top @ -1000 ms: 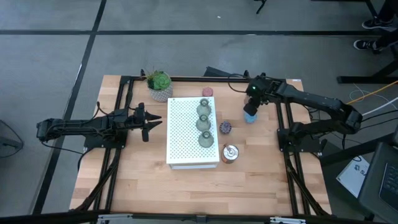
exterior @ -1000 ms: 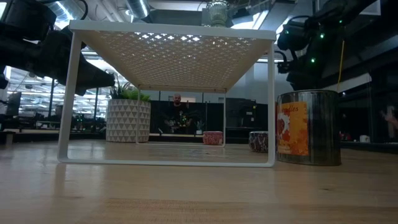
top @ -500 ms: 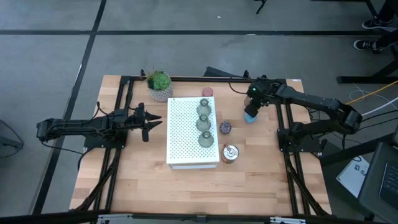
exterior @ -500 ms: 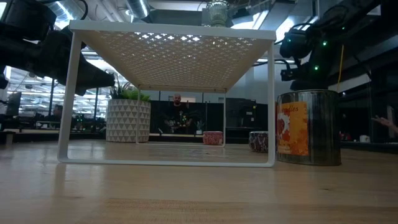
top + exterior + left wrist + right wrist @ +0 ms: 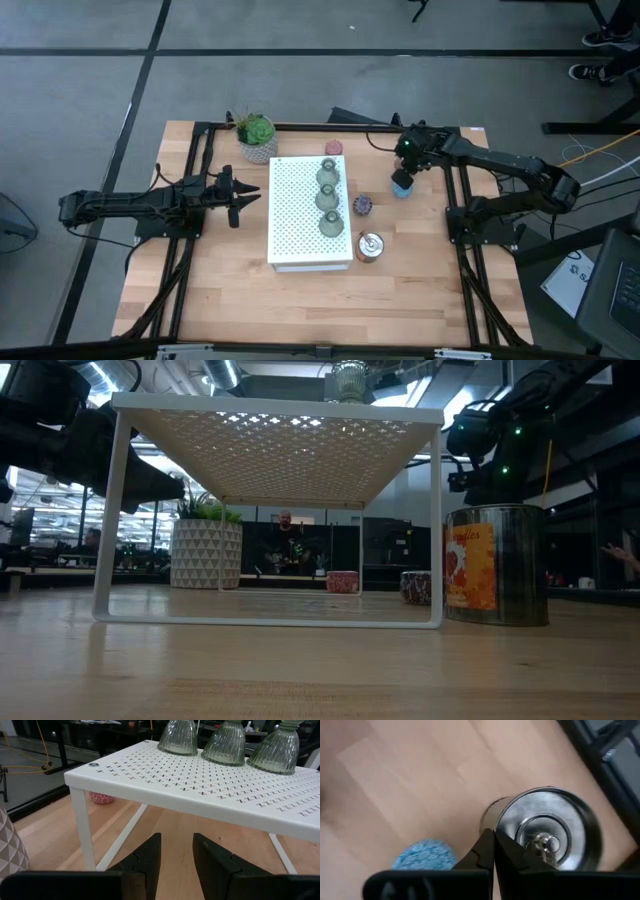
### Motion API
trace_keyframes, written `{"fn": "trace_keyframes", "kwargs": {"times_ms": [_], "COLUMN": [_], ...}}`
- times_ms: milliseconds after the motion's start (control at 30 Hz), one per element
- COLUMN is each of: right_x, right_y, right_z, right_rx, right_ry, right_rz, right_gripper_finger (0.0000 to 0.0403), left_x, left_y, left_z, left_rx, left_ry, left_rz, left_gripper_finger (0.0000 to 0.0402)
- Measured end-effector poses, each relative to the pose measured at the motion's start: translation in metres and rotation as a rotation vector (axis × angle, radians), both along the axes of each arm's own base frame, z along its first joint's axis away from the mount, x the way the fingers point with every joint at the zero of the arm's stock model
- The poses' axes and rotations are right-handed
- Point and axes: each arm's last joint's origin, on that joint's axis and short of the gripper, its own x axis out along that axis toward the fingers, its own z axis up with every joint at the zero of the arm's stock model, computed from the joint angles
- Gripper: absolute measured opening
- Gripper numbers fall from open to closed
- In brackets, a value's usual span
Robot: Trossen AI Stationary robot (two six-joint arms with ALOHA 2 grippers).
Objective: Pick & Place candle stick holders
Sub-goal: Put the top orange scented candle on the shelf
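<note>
Wood-slat table (image 5: 300, 300) w/ black frame rails, grey floor around it; low view shows a workshop room behind. White perforated box (image 5: 309, 212) sits mid-table, three olive-green glass holders (image 5: 327, 198) in a row on top near its right edge. Pink holder (image 5: 334, 148) on the table just beyond the box's far right corner, purple holder (image 5: 362, 205) just right of the box, silvery metal holder (image 5: 370, 246) near the box's front right corner. Potted plant (image 5: 258, 136) at the far left corner of the box.

R gripper (image 5: 403, 178) over the right-far part of the table, beside the blue holder (image 5: 401, 187). Its wrist view: fingers (image 5: 485, 851) pressed together, tips meeting, nothing between them. Blue holder (image 5: 425, 855) shows beside the fingers, a 2nd silvery metal holder (image 5: 547, 830) on the other side, neither gripped. Can't tell if the tips touch the blue one.

L gripper (image 5: 240, 200) parked left of the box, well apart from all holders, pointing at the box's side. Its fingers (image 5: 147, 857) stand slightly apart w/ a gap, empty
</note>
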Motion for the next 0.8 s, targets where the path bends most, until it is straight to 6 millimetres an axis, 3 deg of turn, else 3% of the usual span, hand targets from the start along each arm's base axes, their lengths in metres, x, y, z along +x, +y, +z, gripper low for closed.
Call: {"fn": "trace_keyframes", "kwargs": {"times_ms": [467,800], "right_x": [-0.009,0.001], "right_y": [0.025,0.049], "right_z": [0.01,0.013], "right_rx": [0.086,0.153], "right_ry": [-0.011,-0.062], "right_rz": [0.104,0.218], "right_gripper_finger": [0.0001,0.0], "left_x": [0.0,0.0], "left_y": [0.0,0.0], "left_z": [0.0,0.0], "left_rx": [0.0,0.0], "left_ry": [0.0,0.0], "left_rz": [0.0,0.0], "left_gripper_finger": [0.0107,0.0107]}}
